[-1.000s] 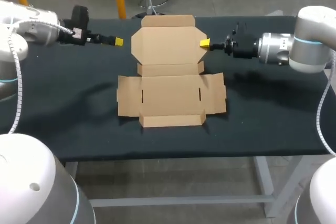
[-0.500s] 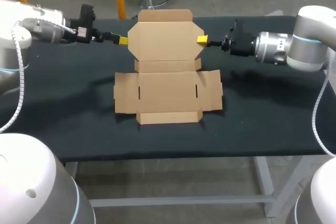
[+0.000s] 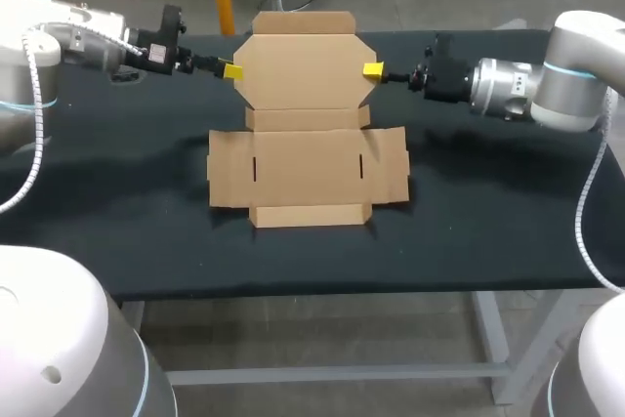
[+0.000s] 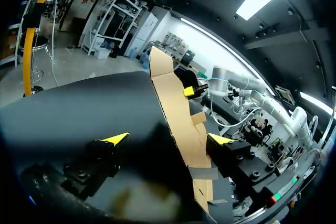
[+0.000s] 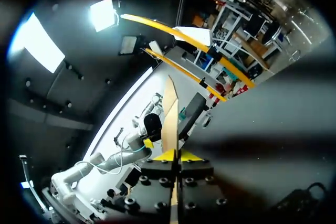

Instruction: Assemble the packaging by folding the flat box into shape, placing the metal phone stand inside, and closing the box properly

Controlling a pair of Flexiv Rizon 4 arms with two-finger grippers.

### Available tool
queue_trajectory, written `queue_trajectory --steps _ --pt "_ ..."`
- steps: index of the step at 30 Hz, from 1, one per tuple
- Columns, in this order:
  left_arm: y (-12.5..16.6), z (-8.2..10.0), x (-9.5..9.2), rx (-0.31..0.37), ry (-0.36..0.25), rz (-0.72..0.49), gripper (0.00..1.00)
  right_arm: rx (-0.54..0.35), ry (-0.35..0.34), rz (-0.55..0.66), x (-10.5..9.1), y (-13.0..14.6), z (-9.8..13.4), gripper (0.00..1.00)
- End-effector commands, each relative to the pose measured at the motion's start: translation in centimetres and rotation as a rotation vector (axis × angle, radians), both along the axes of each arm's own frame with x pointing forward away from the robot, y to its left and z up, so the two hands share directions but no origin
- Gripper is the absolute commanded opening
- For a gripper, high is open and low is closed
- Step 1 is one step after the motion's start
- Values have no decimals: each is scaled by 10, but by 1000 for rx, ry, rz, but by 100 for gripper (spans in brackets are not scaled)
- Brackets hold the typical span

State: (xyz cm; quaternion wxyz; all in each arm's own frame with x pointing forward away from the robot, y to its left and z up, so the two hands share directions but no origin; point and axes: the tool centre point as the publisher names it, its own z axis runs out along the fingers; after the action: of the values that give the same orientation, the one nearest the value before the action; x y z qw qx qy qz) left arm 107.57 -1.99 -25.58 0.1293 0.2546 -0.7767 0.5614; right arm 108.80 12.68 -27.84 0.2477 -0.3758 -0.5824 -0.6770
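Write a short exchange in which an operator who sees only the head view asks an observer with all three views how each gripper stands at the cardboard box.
Operator: My right gripper meets the edge of the box lid. Is it clamped?
Observer: Yes. The right wrist view shows both yellow tips pressed on the cardboard, which is seen edge-on between them.
Operator: And the left gripper?
Observer: Open. The left wrist view shows its fingers spread wide, with the lid's edge between them, nearer one finger and not pinched.
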Motion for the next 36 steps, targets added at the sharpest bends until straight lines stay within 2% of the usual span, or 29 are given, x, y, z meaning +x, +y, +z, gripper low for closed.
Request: queue_trajectory --steps 1,3,11,16,20,22,24,25,33,36 --pt "1 -2 2 -43 4 -55 100 25 -14 22 6 2 -3 0" --pt "-4 -1 2 -71 -2 -87 100 29 -17 25 7 4 -3 0" --pt "-33 0 4 -94 -40 -173 100 50 -46 16 9 6 2 0" --pt "-42 1 6 -144 -55 -209 100 58 -62 15 9 8 5 0" --pt "-50 3 5 -153 -63 -221 77 68 -71 14 10 8 7 0" --pt "-53 3 5 -161 -67 -227 73 71 -78 16 11 9 8 0" --pt "-55 3 6 -163 -69 -228 60 72 -80 17 12 10 8 0" --pt "-56 2 6 -169 -70 -235 51 74 -82 19 12 12 9 0" --pt "-62 6 6 -186 -82 -248 39 79 -92 23 13 15 11 0" --pt "-63 6 6 -186 -86 -248 32 80 -96 24 14 17 12 0"
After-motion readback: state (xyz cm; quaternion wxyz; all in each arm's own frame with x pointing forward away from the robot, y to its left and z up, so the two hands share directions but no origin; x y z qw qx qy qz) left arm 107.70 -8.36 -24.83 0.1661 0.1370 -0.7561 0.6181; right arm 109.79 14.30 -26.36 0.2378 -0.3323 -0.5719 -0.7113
